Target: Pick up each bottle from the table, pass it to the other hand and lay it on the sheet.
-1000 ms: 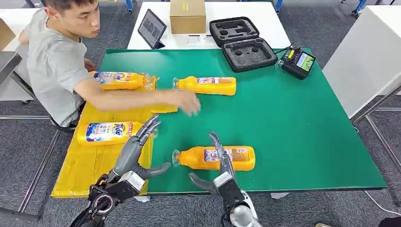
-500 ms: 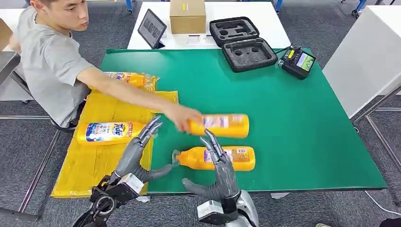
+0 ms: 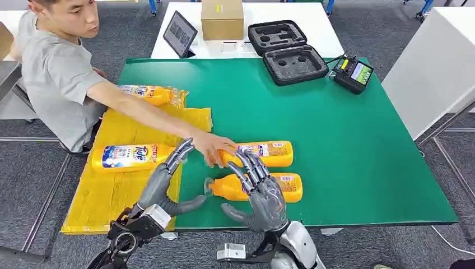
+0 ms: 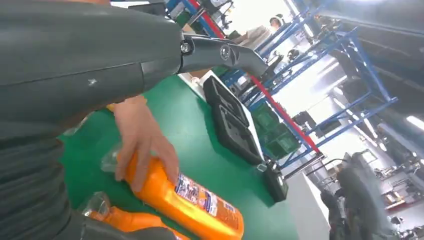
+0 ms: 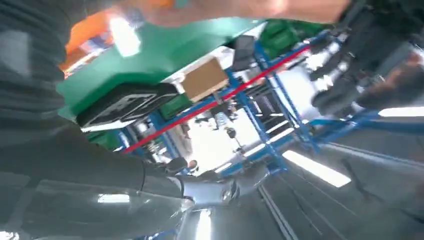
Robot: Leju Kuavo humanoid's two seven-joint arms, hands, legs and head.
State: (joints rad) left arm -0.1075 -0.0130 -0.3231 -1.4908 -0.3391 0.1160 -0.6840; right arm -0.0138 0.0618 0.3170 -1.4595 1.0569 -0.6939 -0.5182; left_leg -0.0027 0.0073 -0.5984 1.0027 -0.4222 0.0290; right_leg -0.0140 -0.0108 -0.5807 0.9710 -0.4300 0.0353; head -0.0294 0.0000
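Note:
Two orange bottles lie side by side on the green table [image 3: 347, 140] near its front edge: the near bottle [image 3: 283, 188] and the far bottle [image 3: 269, 152], which a person's hand [image 3: 212, 147] holds at its neck. My right hand [image 3: 259, 190] hovers open over the near bottle's middle, fingers spread. My left hand [image 3: 162, 179] is open above the edge of the yellow sheet [image 3: 134, 129]. Two more bottles lie on the sheet, one in the middle [image 3: 129, 157] and one at the back [image 3: 148, 93]. The left wrist view shows the person's hand [image 4: 140, 140] on the far bottle [image 4: 185, 200].
A seated person in a grey shirt [image 3: 56, 78] reaches across the sheet from the left. At the back stand a black foam case [image 3: 287, 51], a tablet [image 3: 179, 33], a cardboard box [image 3: 222, 18] and a handheld controller [image 3: 353, 73]. The table's front right corner is bare.
The person carried a bottle from the table's back down next to the near bottle. My right hand turned from edge-on to palm-down and spread over the near bottle. My left hand stayed.

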